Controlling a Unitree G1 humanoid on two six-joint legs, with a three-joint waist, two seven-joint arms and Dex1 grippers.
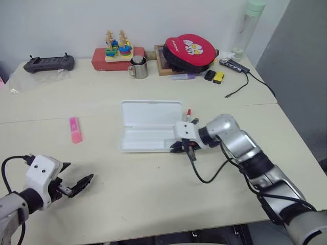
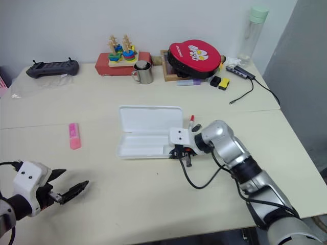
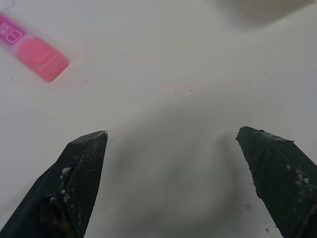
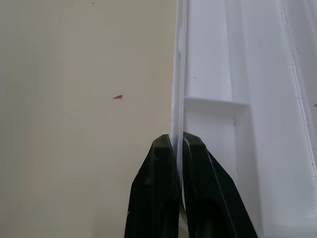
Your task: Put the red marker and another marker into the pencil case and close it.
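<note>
Two claws are working this desk. The right gripper point(image 4: 176, 141) is sitting at the near right corner of the pencil case point(image 1: 148, 125), its black fingers point(image 4: 157, 188) pinched together on the thin near rim of the tray. The case is lying open, lid flipped toward the far side, long axis running left to right. The red marker point(image 1: 188, 116) is poking out just behind that gripper at the case's right end, red tip pointing away toward the far wall; I can't tell if it's resting on anything.

Over at the near left, the left gripper point(image 1: 76, 185) is hovering with its fingers spread wide and nothing between them. The pink highlighter point(image 1: 75, 129) is lying left of the case, well apart from it, long axis running near to far. Some print shows on its barrel but it's too blurry to read.

Everything's sitting on a pale cream table point(image 1: 153, 204) against a white wall.
</note>
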